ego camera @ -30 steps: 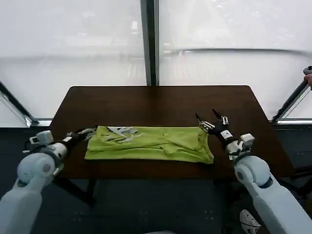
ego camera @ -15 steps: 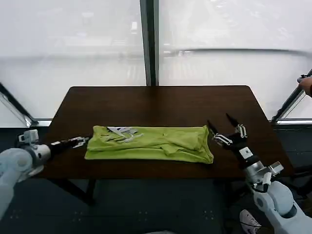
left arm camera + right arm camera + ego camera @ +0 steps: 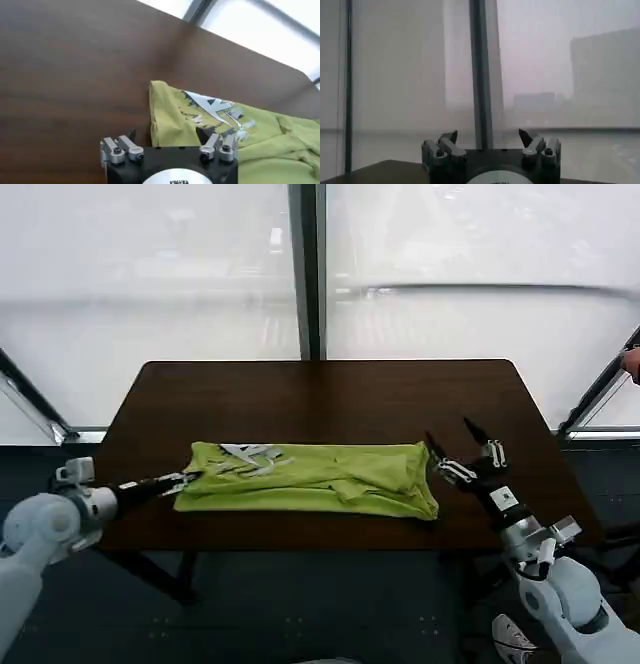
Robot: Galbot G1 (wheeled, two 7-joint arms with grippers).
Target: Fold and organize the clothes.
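**Inspector:** Since half a second ago, the left gripper [image 3: 177, 480] is noted to have been advanced until its tips meet the shirt's near left corner; the right gripper [image 3: 462, 452] is recorded as unmoved, and the shirt [image 3: 310, 477] as unshifted.

**Clerk:** Head view?

**Inspector:** One shirt is counted, lying as a folded strip on the table [image 3: 330, 394], its long axis running left to right. It is flanked by two grippers, one at each short end. The left is at the cloth; the right is held just off the right end, raised, jaws spread wide and empty.

**Clerk:** Left wrist view?

**Inspector:** The left gripper [image 3: 167, 136] is seen parted, straddling the shirt's [image 3: 240, 137] corner edge, not yet closed on it. The cloth lies ahead, extending away towards the other arm.

**Clerk:** Right wrist view?

**Inspector:** The right gripper [image 3: 487, 136] is seen spread, pointed at the window. The left arm is judged better placed for the grasp.
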